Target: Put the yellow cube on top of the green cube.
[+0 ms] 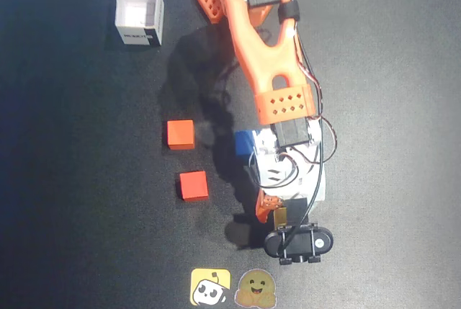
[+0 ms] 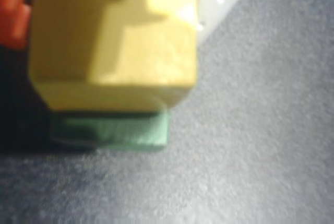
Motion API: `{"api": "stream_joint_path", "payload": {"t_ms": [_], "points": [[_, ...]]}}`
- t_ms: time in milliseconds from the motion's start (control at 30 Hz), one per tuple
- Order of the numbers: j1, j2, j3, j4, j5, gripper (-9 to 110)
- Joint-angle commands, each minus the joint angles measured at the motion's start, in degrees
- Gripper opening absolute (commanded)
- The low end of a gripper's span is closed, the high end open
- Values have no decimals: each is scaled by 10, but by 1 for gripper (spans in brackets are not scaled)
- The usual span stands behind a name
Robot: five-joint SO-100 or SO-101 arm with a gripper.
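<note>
Between the hand's [image 1: 274,212] fingers the yellow cube [image 2: 112,38] sits gripped directly over the green cube [image 2: 112,130], apparently touching it or nearly so, leaving only the release.

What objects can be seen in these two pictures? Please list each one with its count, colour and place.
yellow cube: one, pale yellow, between the fingers, directly over the green cube in the wrist view
green cube: one, green, under the yellow cube; only its edge shows
orange-red cubes: two, left of the arm in the overhead view, apart from each other
blue cube: one, blue, partly hidden beside the arm
white box: one, open top, upper left
stickers: two, yellow, bottom edge
mat: one, dark, under everything
arm: one, orange
gripper: one, closed on the yellow cube
</note>
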Motion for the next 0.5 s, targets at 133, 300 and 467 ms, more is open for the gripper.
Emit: {"api": "stream_joint_path", "payload": {"t_ms": [133,300,467], "points": [[-10,76,25,-20,15,22],[-16,127,74,-43,32,22],[-18,171,121,-64,35,22]]}}
